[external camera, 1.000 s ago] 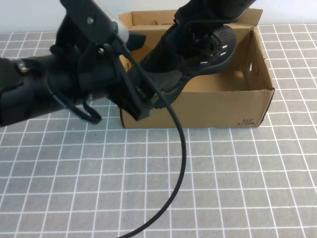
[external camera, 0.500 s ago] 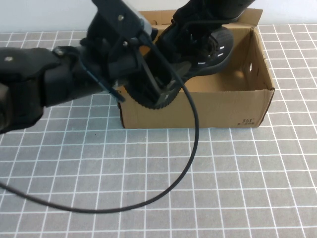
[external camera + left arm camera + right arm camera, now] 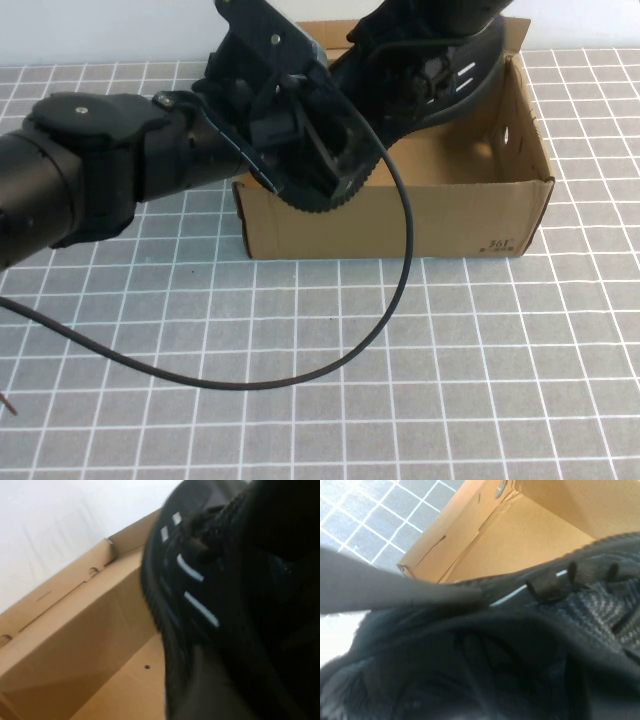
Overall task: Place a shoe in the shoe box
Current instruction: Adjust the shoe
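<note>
since the knit shoe (image 3: 440, 85) is soft, light, both the left gripper (image 3: 330, 165) and right gripper (image 3: 420, 40) over the shoe box (image 3: 400, 215) suit its firmer collar; finger states: left cannot tell, right shut

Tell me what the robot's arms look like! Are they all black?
Mostly, yes. The left arm is a thick, round, matte black tube with small silver screws, ending in the blocky left gripper by the shoe box. A thin black cable loops from it. The right gripper, at the top, is black too.
</note>
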Controlling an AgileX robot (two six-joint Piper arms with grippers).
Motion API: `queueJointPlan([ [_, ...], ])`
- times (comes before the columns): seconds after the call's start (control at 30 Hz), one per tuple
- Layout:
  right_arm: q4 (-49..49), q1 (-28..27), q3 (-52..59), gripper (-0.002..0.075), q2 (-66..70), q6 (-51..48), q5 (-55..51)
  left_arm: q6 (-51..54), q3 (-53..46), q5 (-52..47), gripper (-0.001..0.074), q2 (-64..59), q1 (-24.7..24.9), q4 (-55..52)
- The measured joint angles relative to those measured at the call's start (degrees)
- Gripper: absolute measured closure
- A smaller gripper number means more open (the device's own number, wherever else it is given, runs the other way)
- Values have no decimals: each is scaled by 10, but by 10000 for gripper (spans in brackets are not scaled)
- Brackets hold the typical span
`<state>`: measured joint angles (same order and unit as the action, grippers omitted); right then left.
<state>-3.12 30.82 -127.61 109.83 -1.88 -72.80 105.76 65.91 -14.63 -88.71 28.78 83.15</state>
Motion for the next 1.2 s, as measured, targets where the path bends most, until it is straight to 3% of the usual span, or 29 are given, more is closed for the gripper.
queueJointPlan([
  [0.13, -2, 0, 0, 729, 1, -1, 5, 14, 0, 20, 519, 0, 2, 0],
  [0.23, -9, 0, 0, 730, 1, -1, 7, 34, 0, 29, 610, -1, 3, 0],
  [0.53, -18, 0, 0, 709, 1, -1, 8, 72, 0, 42, 619, -1, 3, 1],
  [0.6, -26, 0, 0, 648, 1, -1, 6, 73, 0, 58, 647, -3, 3, 1],
  [0.77, -33, 1, -1, 411, -1, -1, 6, 90, 0, 88, 689, -12, 2, 1],
  [0.87, -33, 1, -1, 346, -2, 0, 6, 101, 1, 97, 690, -12, 2, 1],
  [1.07, -22, 1, -1, 403, -35, 1, 5, 120, 36, 97, 690, -12, 1, 1],
  [1.2, 0, 1, 18, 499, -84, 2, 5, 123, 65, 87, 691, -12, 0, 1],
])
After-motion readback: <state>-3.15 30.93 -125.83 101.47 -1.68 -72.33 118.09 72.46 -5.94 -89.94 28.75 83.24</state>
